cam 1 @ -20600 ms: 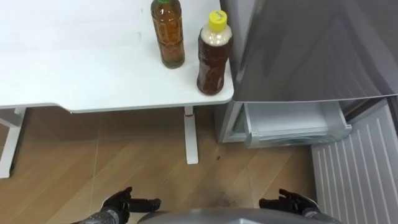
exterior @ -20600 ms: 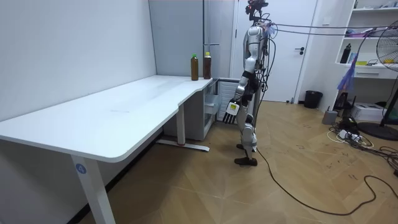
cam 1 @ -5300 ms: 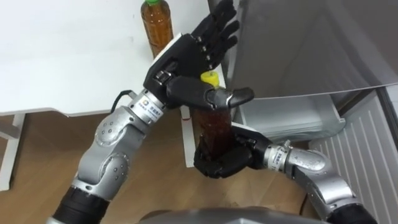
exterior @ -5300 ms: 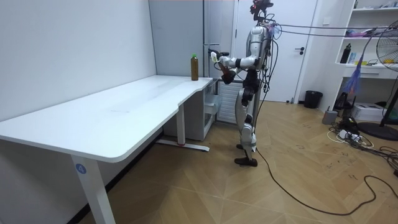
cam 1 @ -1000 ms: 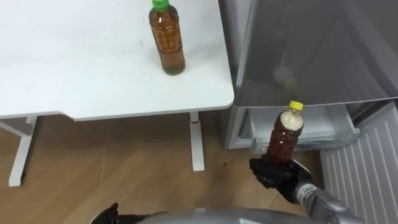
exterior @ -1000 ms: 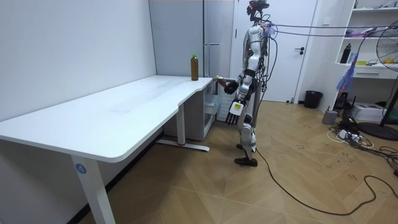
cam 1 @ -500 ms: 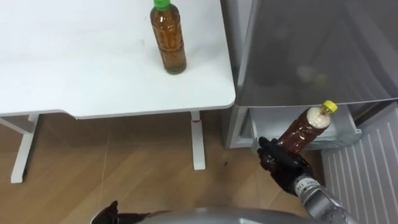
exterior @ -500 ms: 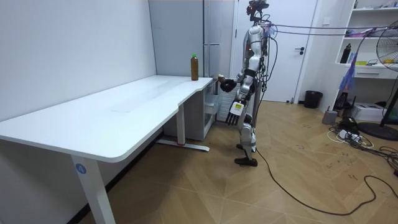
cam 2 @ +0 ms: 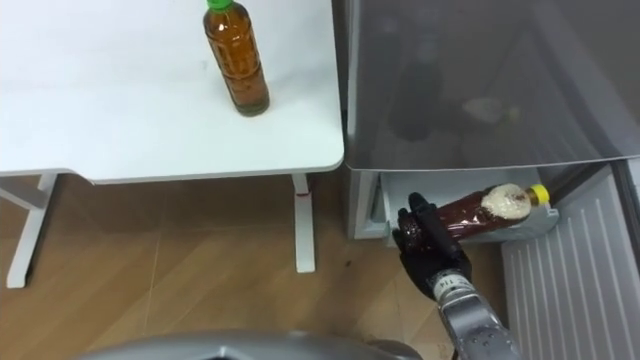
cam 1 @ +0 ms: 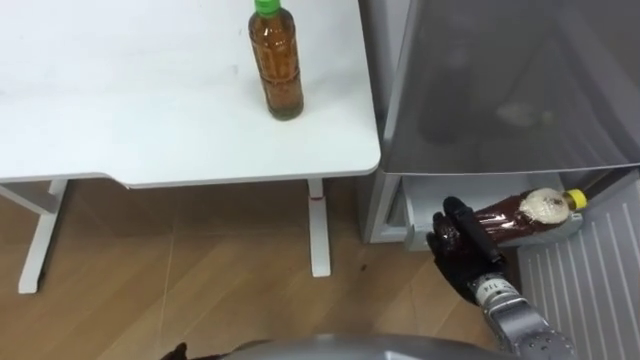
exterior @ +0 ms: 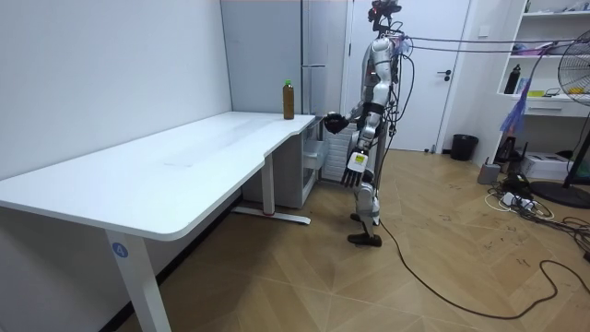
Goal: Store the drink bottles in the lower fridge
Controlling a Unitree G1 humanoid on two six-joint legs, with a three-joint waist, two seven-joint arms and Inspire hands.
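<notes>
White table (cam 1: 120, 100), green-capped bottle (cam 1: 277, 65) at twelve o'clock. At four o'clock the right hand (cam 1: 460, 255) clasps the yellow-capped bottle (cam 1: 520, 215) sideways.

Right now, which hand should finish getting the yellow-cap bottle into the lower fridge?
Right. The right hand is shut on the bottle, which lies tipped sideways at the open drawer. The left hand hangs open at the robot's side, away from it.
</notes>
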